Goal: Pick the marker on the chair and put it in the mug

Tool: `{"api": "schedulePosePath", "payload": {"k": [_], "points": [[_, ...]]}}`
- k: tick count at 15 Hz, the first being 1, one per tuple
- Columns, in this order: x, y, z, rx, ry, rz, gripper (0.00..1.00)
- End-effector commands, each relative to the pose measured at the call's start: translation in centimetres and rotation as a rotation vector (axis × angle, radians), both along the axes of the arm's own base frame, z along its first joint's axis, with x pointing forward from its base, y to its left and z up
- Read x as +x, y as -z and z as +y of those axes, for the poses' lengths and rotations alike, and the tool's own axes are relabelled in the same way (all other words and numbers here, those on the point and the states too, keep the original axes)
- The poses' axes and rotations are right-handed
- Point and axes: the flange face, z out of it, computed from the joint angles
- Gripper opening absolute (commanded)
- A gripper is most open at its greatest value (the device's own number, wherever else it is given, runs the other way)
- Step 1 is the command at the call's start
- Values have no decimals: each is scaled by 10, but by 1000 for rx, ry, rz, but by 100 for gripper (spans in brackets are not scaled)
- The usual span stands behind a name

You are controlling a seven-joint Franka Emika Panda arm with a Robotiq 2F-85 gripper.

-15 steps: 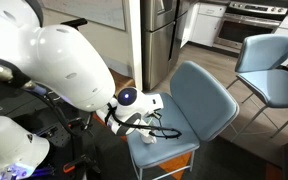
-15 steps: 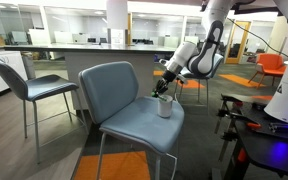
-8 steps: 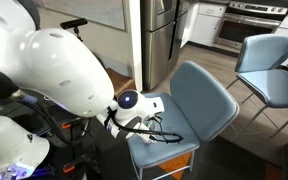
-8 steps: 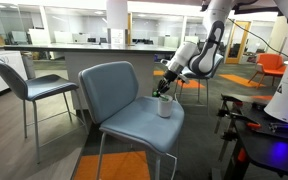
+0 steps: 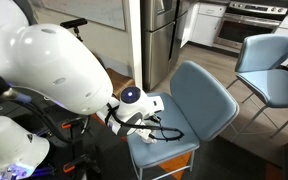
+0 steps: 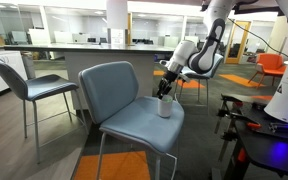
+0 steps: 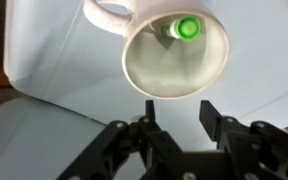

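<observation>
The white mug (image 7: 174,55) stands on the grey-blue chair seat (image 7: 54,60). The green marker (image 7: 187,28) stands inside the mug, its round end showing. My gripper (image 7: 178,112) is open and empty, just above the mug's rim. In an exterior view the gripper (image 6: 166,88) hovers over the mug (image 6: 165,107) on the chair (image 6: 119,95). In another exterior view the gripper (image 5: 147,125) is over the seat (image 5: 169,145) and the mug (image 5: 149,138) is mostly hidden by it.
A second blue chair with silver legs (image 5: 269,65) stands behind, also seen far left in an exterior view (image 6: 29,85). A steel fridge (image 5: 159,35) is behind the chair. A black cart (image 6: 259,135) stands close to the seat edge.
The gripper has come down slightly above the mug; the marker has gone into the mug.
</observation>
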Motion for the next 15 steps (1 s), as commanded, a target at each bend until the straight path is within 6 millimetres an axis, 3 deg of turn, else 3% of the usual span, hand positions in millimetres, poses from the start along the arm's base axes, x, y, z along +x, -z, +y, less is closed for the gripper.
{"api": "schedulePosePath", "payload": {"k": [1,3,4,9,15], "points": [[6,-21,0,-51,100,94,85],[14,-34,2,-80,187,156,99],[17,-42,6,-78,221,183,100],[29,-73,29,-81,421,372,100],[31,-108,35,-183,496,507,100]]}}
